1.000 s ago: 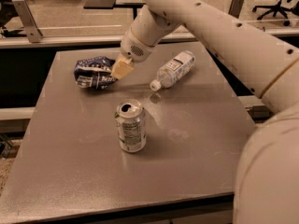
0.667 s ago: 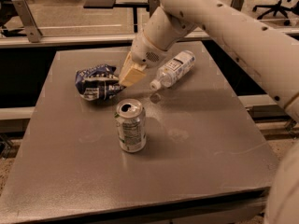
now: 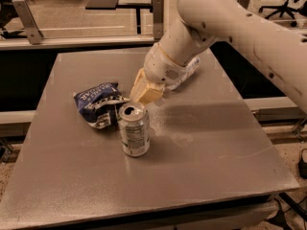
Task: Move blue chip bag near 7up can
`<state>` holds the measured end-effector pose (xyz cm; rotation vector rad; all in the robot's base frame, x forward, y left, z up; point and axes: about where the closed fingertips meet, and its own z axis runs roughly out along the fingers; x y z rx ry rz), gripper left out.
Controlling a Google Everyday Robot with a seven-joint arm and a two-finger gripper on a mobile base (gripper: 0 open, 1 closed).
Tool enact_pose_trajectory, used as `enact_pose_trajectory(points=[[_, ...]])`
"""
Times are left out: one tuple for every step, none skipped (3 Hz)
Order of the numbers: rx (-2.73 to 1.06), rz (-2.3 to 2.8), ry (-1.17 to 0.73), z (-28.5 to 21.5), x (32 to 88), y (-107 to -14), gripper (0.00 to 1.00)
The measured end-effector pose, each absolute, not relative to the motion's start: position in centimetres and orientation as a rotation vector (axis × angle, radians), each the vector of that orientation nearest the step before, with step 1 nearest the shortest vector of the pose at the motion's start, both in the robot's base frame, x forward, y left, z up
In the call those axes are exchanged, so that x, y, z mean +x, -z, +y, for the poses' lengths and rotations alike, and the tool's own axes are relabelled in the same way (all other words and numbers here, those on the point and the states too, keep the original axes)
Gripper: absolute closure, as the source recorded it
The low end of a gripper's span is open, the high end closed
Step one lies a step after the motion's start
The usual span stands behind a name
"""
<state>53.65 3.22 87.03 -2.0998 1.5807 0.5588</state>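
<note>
One can [image 3: 134,131] stood upright on the grey worktop [image 3: 206,171], nearest the camera, just in front of the pincer [image 3: 138,98] and a little to its left, pull-tab top showing. One bag [image 3: 98,104], crumpled and dark blue with white lettering, lay flat to the left of the pincer. Its right edge ran up against the back of the can, touching it or almost so. The single pincer sat low over the worktop just behind the can. Its tan fingers [image 3: 148,87] were drawn together into one block and pinched the bag's right edge. The one arm [image 3: 216,18] rose from it up and to the right, filling the upper right of the view. One clear bottle [image 3: 189,70] lay on its side behind and to the right of the pincer, mostly hidden by the arm, apart from both bag and can.

A second before, the bag had lain farther back and to the left, well apart from the can, with the pincer already at its right edge. Bag and pincer had since come forward together to the can. The can had kept its place, as had the bottle, which had been in plain view then.
</note>
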Motion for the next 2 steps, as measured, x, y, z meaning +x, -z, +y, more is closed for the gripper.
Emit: enact_pose_trajectory(points=[[-2.122, 1.571, -0.573, 1.9, 52.0, -86.7, 0.89], [-2.124, 1.577, -0.573, 0.6, 51.5, -86.7, 0.65]])
